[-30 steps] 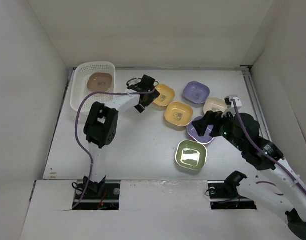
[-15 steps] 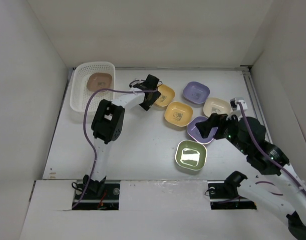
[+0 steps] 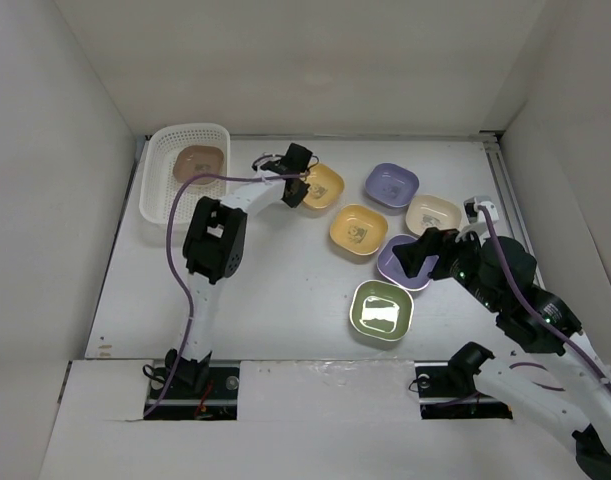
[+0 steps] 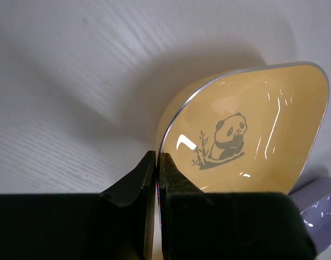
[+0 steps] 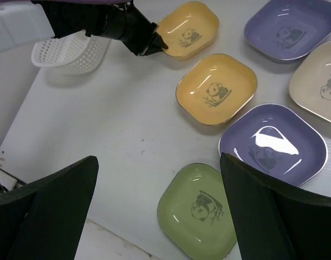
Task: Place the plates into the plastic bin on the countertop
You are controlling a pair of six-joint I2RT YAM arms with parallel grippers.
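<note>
Pinching yellow plate (image 4: 246, 130) rim: left end effector (image 4: 157, 158)

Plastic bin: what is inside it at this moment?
One brown plate lies in the far part of the plastic bin; the near part shows bare mesh floor. Whether another plate sits beneath the brown one cannot be seen, since it covers that spot.

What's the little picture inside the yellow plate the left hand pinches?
A dark panda with bamboo on the yellow plate, clearest in left wrist view.
</note>
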